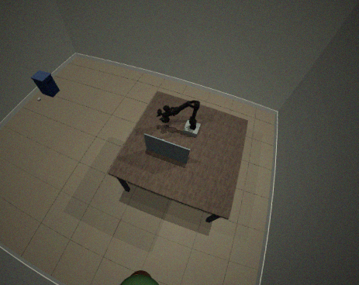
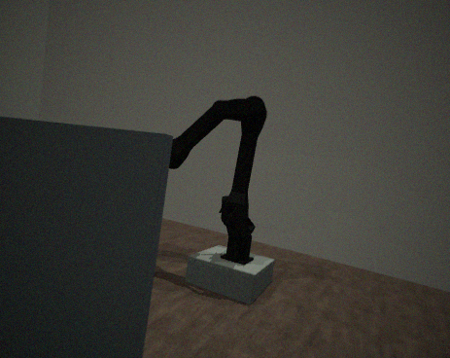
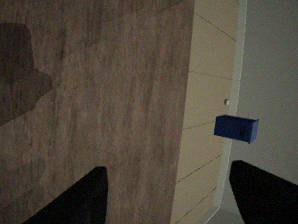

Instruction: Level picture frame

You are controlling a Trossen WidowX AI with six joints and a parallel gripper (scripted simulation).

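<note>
The picture frame and the screw cannot be made out in any view. The upright grey panel [image 1: 167,149] [image 2: 74,224] stands on the table and shows its back to the top and exterior views, so its other face is hidden. My gripper [image 1: 160,116] [image 3: 169,173] is open, with nothing between its fingers in the wrist view. In the top view it is above the table, on the arm's side of the panel and apart from it. In the exterior view the gripper is hidden behind the panel. Whether the frame hangs level cannot be seen.
The arm stands on a pale block [image 1: 197,131] [image 2: 217,282] on the brown wooden table [image 1: 214,163] [image 2: 327,321] [image 3: 135,100]. A blue box [image 1: 47,85] [image 3: 235,128] and a small white ball [image 1: 39,99] [image 3: 226,102] are beyond the table. A green object [image 1: 139,279] is at the bottom of the top view.
</note>
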